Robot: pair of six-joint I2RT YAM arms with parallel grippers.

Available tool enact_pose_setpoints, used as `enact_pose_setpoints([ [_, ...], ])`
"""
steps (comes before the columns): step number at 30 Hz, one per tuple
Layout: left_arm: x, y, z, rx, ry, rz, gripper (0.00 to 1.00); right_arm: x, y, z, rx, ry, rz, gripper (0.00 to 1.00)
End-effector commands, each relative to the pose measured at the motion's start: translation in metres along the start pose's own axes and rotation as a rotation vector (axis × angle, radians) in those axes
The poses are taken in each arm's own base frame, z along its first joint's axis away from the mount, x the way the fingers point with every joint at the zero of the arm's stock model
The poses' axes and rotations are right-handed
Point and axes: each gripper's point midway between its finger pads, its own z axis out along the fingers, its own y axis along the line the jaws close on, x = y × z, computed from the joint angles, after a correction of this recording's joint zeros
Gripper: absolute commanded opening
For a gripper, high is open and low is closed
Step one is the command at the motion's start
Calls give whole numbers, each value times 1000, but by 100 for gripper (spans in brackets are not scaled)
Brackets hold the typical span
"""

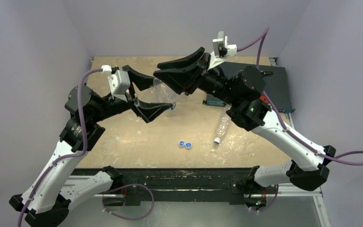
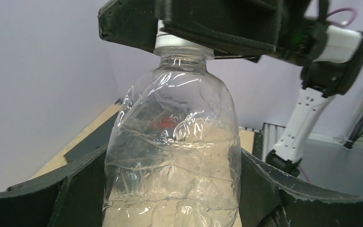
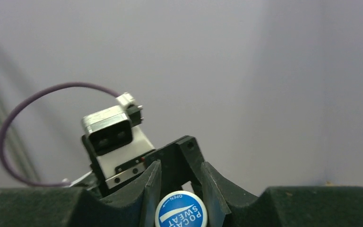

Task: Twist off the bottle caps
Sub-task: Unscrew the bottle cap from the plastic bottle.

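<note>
Table (image 1: 137,151): tan wooden board, rough matte top. Pale walls stand close on the left, back and right. Near edge runs along the black rail where my arms are bolted. Most open board is on the left and near-middle.

Dark flat box (image 1: 278,85) sits at the right rear edge, behind my right arm.

My left pincer (image 1: 162,96) is black with broad curved fingers. It is spread just wide enough to clamp the body of the crinkled bottle (image 2: 175,156), one finger pressed on each side. Bottle is clear thin plastic, dented, no label, upright, held up off the board over the back-middle.

My right pincer (image 2: 184,23) comes in from the right above it, almost fully closed, pinching the blue cap (image 3: 181,211) on the bottle's top. Cap is round and smooth, with a white mark and print on its face. A white ring (image 2: 176,43) shows at the neck just under my right fingers.

Second bottle (image 1: 221,126), clear, lies on its side right of centre, near my right arm, white end toward the near edge.

Two loose caps (image 1: 181,143), blue and small, lie just beside each other, left of that bottle, with free board around them.
</note>
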Motion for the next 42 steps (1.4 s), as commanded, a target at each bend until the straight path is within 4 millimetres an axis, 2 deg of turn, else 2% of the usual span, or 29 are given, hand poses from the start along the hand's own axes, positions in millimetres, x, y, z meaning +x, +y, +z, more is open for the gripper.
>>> enact_pose_setpoints([
  [1, -13, -51, 0, 283, -10, -141, 0, -28, 88, -24, -493, -4, -28, 0],
  [4, -9, -73, -4, 434, 19, -200, 0, -24, 98, -29, -582, 30, -21, 0],
  [6, -7, -80, -7, 486, 32, -218, 0, -20, 99, -26, -596, 48, -2, 0],
  [11, -4, -81, -7, 493, 40, -218, 0, -3, 93, -16, -597, 101, 34, 0],
  [18, 0, -82, -8, 502, 50, -212, 0, 6, 93, -22, -612, 151, -2, 0],
  [20, 1, -78, -7, 482, 47, -194, 0, 5, 86, -20, -561, 157, -29, 0],
  [21, 2, -76, -6, 466, 52, -183, 0, 4, 81, -19, -522, 158, -42, 6],
  [24, 6, -64, -3, 391, 64, -141, 0, -5, 57, -17, -349, 134, -86, 58],
  [26, 8, -52, 0, 320, 68, -107, 0, -15, 39, -20, -215, 100, -103, 85],
  [27, 9, -46, 0, 286, 67, -88, 0, -22, 32, -22, -163, 75, -111, 94],
  [28, 11, -39, 2, 245, 68, -68, 0, -29, 25, -24, -106, 51, -115, 98],
  [32, 16, -9, 4, 87, 77, 18, 0, -47, 9, -31, 29, -5, -101, 99],
  [34, 17, 3, 3, 25, 80, 50, 0, -46, -9, -33, 145, -6, -83, 99],
  [37, 16, 17, 3, -53, 76, 78, 0, -41, -32, -32, 288, 5, -63, 93],
  [42, 13, 38, 1, -169, 67, 96, 0, -30, -47, -23, 369, 27, -45, 82],
])
